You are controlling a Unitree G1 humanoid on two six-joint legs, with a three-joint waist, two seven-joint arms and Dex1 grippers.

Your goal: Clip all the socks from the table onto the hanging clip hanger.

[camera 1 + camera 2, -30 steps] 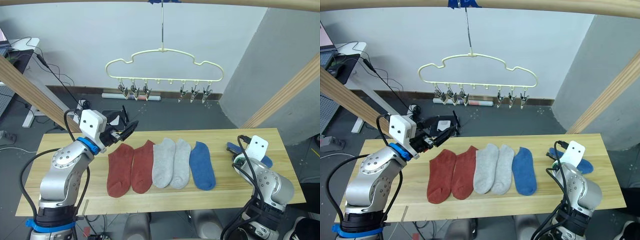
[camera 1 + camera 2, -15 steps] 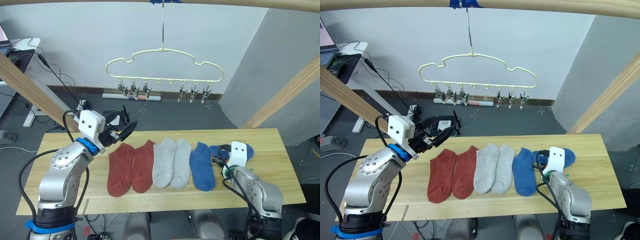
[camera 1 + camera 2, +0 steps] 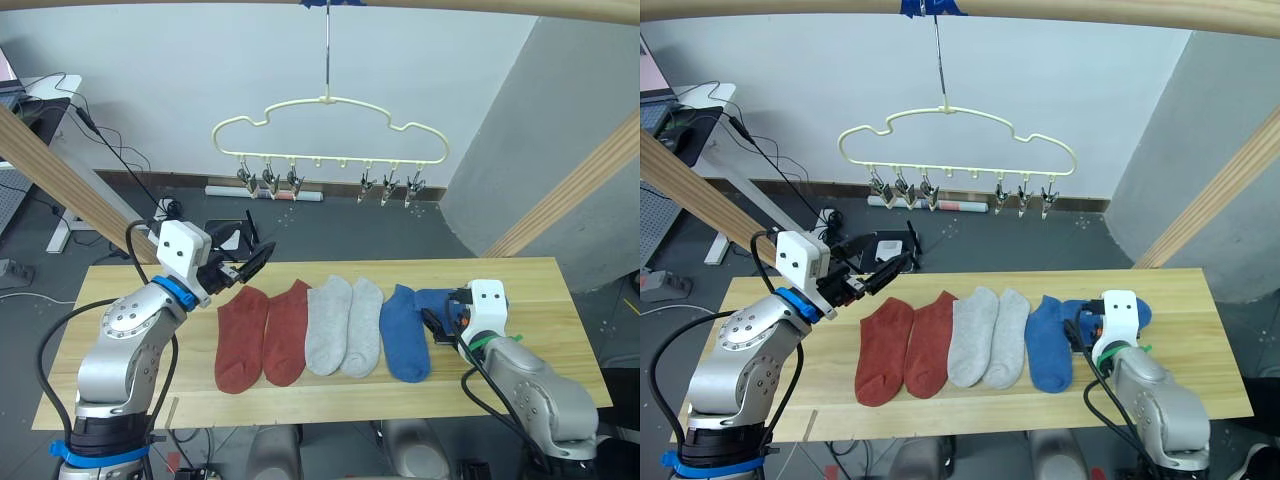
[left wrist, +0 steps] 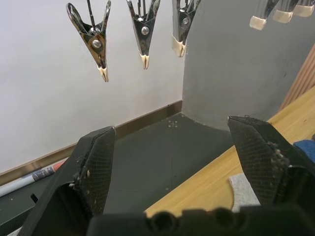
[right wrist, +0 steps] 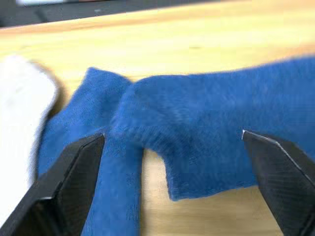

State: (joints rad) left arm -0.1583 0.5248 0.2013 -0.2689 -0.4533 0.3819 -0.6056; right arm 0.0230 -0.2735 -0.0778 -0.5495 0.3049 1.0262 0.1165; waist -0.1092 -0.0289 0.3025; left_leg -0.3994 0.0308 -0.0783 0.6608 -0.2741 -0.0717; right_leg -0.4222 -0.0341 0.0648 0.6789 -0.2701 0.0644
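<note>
Five socks lie side by side on the table (image 3: 530, 275): two rust-red socks (image 3: 262, 335), two light grey socks (image 3: 344, 327) and a blue sock (image 3: 403, 335). A second blue sock (image 5: 206, 132) lies flat with one end over the first blue sock's edge. My right gripper (image 5: 172, 135) stands open above the two blue socks, one finger over each. The left gripper (image 3: 255, 258) hovers open and empty above the table's back left edge. Above the table hangs the pale-yellow clip hanger (image 3: 330, 130), its metal clips (image 4: 93, 44) bare.
Slanted wooden frame beams stand at the left (image 3: 60, 180) and right (image 3: 570, 190), and a top rail (image 3: 480, 6) carries the hanger's hook. Cables (image 3: 110, 150) and a desk sit on the floor behind the table's left end.
My right gripper dragged the second blue sock leftward from the table's right end to the row, then opened and let it go. The left arm has stayed put.
</note>
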